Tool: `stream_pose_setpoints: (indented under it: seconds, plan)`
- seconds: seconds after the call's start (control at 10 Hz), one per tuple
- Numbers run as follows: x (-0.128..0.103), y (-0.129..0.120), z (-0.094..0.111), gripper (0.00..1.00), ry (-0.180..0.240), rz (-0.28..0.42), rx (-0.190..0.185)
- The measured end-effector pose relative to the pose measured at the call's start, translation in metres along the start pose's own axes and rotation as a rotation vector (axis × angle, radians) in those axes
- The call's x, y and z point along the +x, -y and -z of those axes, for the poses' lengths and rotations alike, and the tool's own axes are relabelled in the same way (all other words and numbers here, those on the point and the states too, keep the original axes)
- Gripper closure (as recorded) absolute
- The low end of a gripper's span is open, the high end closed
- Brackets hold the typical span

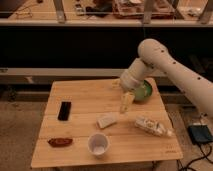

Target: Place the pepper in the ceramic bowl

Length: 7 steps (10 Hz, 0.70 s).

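Observation:
The pepper (60, 142) is a small dark reddish-brown shape lying at the front left of the wooden table (85, 92). The ceramic bowl (144, 91) is green and round at the back right, partly hidden by my arm. My gripper (126, 103) hangs over the table just left of the bowl, pointing down, far from the pepper. Nothing can be seen held in it.
A flat black phone (64, 110) lies at the left. A white cup (98, 144) stands at the front middle. A pale block (107, 120) lies at the centre and a packet-like object (150, 127) at the right. A blue box (200, 134) sits on the floor at the right.

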Motion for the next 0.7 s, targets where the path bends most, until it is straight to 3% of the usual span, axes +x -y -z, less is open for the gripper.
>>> stream_pose_setpoints:
  seconds: [0.7]
  plan:
    - [-0.0071,0.0011,-0.0031,0.20,0.000,-0.012,0.013]
